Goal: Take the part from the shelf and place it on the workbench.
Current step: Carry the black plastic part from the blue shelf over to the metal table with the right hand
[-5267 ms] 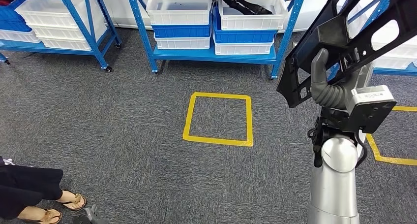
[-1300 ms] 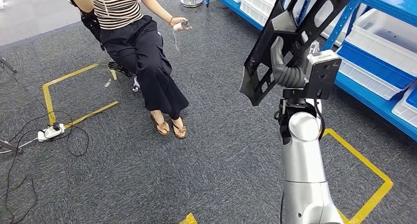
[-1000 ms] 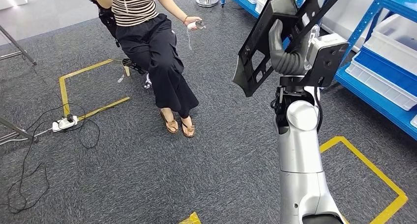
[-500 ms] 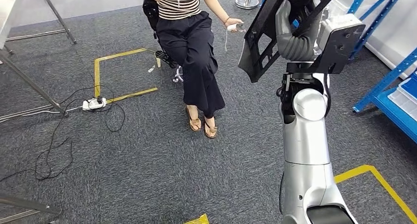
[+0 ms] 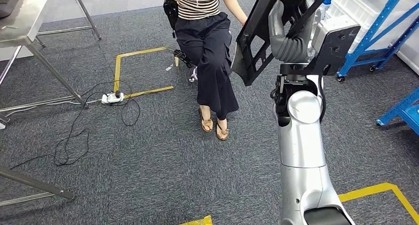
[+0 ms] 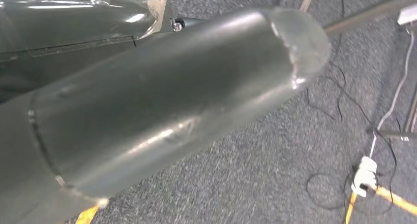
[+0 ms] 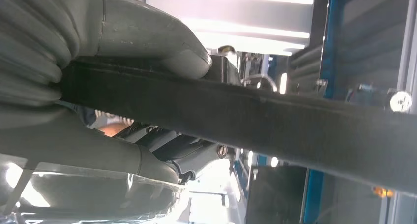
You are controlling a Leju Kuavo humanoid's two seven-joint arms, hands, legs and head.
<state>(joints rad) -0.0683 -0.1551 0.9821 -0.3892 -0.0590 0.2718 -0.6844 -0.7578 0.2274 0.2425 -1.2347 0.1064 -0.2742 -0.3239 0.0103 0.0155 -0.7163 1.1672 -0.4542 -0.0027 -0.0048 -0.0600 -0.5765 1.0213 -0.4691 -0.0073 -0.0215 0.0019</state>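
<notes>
- Grey carpet [image 5: 163, 160] floor; whole view has swung since half a second ago, so the camera turned, not the things. The person [image 5: 207, 42] sat left of the part then too, now nearer frame centre.
- Metal table [image 5: 24, 17] has come further into view, far left of the person; its steel top, on slanted legs, has a dark grey object on it.
- Right hand [image 5: 286, 34] grips the part [image 5: 257, 42], same hold as before: thick grey thumb pressed on one face, raised high just right of the person.
- Right wrist view: thumb and fingers [image 7: 74, 145] clamp the part's [image 7: 275, 120] dark flat bar.
- Left hand: empty; can't tell whether it's open or closed.
- One part: black flat plate with cut-out slots.
- One white power strip [image 5: 112, 97] with black cables, left of the person, touching one yellow tape square [image 5: 143, 71].
- Blue shelf frame [image 5: 375, 37] on castors, right of the part.
</notes>
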